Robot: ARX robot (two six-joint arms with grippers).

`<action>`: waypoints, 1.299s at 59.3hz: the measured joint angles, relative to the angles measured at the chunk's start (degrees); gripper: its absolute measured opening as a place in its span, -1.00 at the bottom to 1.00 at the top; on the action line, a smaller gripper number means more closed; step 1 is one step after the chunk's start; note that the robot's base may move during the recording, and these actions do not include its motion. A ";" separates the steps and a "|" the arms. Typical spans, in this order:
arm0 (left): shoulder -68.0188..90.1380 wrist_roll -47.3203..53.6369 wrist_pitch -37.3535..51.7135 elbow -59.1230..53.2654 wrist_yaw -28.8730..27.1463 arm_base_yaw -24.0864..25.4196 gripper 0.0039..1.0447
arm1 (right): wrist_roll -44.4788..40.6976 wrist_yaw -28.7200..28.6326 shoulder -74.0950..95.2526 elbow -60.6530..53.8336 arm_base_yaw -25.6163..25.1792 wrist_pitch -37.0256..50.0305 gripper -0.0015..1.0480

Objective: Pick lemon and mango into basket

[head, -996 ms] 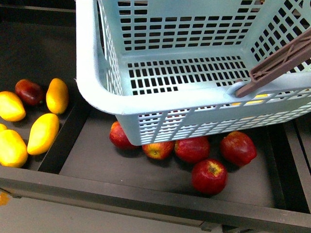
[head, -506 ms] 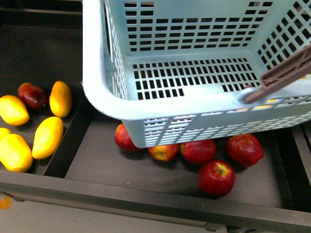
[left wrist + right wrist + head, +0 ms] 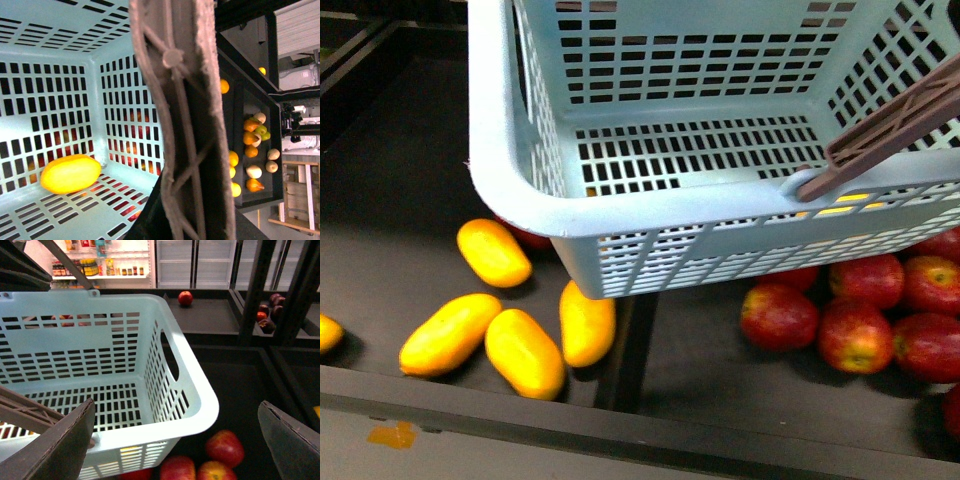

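Note:
The pale aqua basket (image 3: 520, 190) hangs above the shelf, filling the upper front view, its brown handle (image 3: 890, 125) at the right. My left gripper (image 3: 192, 220) is shut on that handle (image 3: 185, 100), which fills the left wrist view. A plump yellow oval, seemingly the lemon (image 3: 70, 173), lies on the basket's floor. Several elongated orange-yellow mangoes, one of them (image 3: 450, 333) near the front, lie on the shelf below the basket's near left corner. My right gripper (image 3: 177, 450) is open with nothing between its fingers, over the basket's corner (image 3: 200, 405) and red apples.
Red apples (image 3: 778, 315) fill the shelf compartment at the right. A dark divider (image 3: 630, 345) separates them from the mangoes. The shelf's raised front edge (image 3: 620, 430) runs along the bottom. More fruit trays (image 3: 252, 150) show past the handle in the left wrist view.
The front view has shifted left: the apples now sit at the right and the mangoes lie under the basket's left corner. The basket stays held in the air.

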 joint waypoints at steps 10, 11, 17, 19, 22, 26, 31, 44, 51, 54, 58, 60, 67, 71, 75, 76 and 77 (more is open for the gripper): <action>0.00 -0.24 0.00 0.00 0.04 -0.02 -0.91 | -0.02 -0.02 0.02 0.00 0.04 0.02 0.83; 0.00 -0.09 0.00 0.00 0.00 -0.02 -0.91 | -0.02 -0.02 0.07 -0.02 0.04 0.02 0.83; -0.07 -0.11 0.00 -0.02 -0.31 0.00 -0.91 | -0.02 0.00 0.04 -0.02 0.04 0.02 0.83; -0.07 -0.15 0.00 -0.04 -0.33 -0.02 -0.91 | -0.02 -0.09 0.04 -0.02 0.04 0.02 0.83; -0.11 -0.09 0.00 -0.02 -0.07 -0.02 -0.91 | 0.00 -0.04 -0.04 -0.02 0.04 0.02 0.83; -0.11 -0.13 0.00 -0.04 -0.13 -0.02 -0.91 | -0.02 -0.02 0.00 -0.02 0.07 0.02 0.83; -0.11 -0.17 0.00 -0.04 -0.07 -0.02 -0.91 | -0.02 0.00 -0.04 -0.02 0.07 0.02 0.83; -0.11 -0.22 0.00 -0.07 -0.15 -0.02 -0.91 | -0.02 -0.15 0.00 -0.02 0.11 0.02 0.83; -0.11 -0.17 0.00 -0.07 0.04 -0.02 -0.91 | -0.02 -0.02 0.00 -0.02 0.11 0.02 0.83; -0.11 -0.24 0.00 -0.07 0.02 -0.02 -0.91 | -0.02 -0.02 0.00 -0.02 0.11 0.04 0.83; -0.11 -0.09 0.00 -0.07 0.00 0.00 -0.91 | -0.04 0.09 -0.04 -0.04 0.13 0.04 0.83; -0.11 0.00 0.00 -0.07 -0.17 0.00 -0.91 | -0.02 -0.11 0.00 -0.04 0.11 0.02 0.83; -0.11 -0.04 0.00 -0.07 -0.15 0.00 -0.91 | -0.02 -0.07 0.00 -0.04 0.13 0.02 0.83; -0.11 -0.09 0.00 -0.07 -0.17 0.44 -0.91 | -0.04 -0.46 0.02 -0.07 0.13 0.02 0.83; -0.13 -0.17 0.00 -0.07 -0.76 1.03 -0.91 | -0.04 -0.50 -0.07 -0.07 0.13 0.04 0.83; -0.20 -0.11 0.00 -0.07 -1.05 1.07 -0.91 | -0.04 -0.48 -0.07 -0.07 0.15 0.04 0.83; -0.22 0.02 0.00 -0.07 -1.33 1.11 -0.91 | -0.02 -0.39 -0.07 -0.07 0.13 0.04 0.83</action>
